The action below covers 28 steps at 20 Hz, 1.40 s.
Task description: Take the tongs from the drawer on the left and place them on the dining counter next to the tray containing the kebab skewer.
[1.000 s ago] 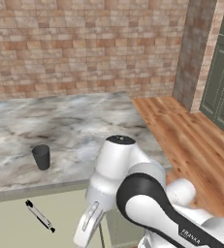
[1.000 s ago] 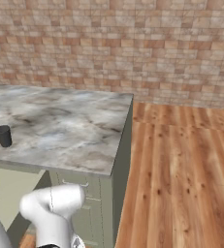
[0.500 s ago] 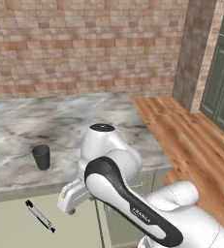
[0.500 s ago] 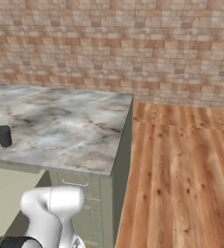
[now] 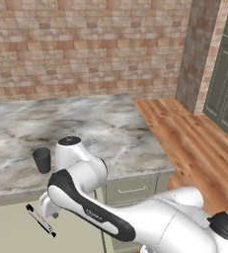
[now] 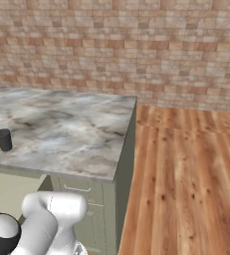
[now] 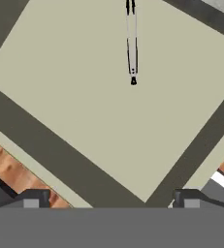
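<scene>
While our claw [image 7: 108,198] hangs over the open drawer [image 7: 84,111], its two tips are spread wide apart and hold nothing. The tongs [image 7: 131,41] lie flat on the pale drawer floor, far ahead of the claw, up past its tips. We think the claw is kept wide so it can come down around the thin tongs. A small dark cup [image 5: 42,159] stands on the counter [image 5: 86,133] above the drawer. Next we must reach further ahead, we guess.
</scene>
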Motion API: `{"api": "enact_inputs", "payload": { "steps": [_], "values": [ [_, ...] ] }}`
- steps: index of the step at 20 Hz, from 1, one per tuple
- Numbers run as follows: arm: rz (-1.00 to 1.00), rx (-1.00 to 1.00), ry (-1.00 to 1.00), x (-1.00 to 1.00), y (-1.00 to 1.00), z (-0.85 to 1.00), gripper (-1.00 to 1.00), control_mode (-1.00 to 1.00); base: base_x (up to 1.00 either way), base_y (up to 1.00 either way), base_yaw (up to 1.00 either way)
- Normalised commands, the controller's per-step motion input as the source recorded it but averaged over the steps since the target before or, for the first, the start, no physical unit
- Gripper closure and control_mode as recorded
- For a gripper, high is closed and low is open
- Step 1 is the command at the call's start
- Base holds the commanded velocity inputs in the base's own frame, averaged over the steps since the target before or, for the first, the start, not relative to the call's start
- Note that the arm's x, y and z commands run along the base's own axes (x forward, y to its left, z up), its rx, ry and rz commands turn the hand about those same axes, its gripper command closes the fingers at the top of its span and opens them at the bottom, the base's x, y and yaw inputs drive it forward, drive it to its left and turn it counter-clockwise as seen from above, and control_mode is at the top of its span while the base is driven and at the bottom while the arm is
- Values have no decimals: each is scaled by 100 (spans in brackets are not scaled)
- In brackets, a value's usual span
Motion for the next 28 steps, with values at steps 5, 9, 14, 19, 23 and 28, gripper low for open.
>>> {"api": "enact_inputs", "payload": {
  "steps": [5,9,14,19,23,28],
  "values": [
    [-1,-11,0,37,22,-34,-100,-100,0,0,0],
    [0,-11,0,24,2,-41,-100,-100,0,0,0],
    [0,-2,0,25,0,-70,-100,-100,0,0,0],
    [-1,3,0,13,1,-48,-100,-100,0,0,0],
    [-1,5,-4,1,13,-19,-100,-100,0,0,0],
    [0,0,-8,0,32,-17,-100,-100,0,0,0]
  ]
}}
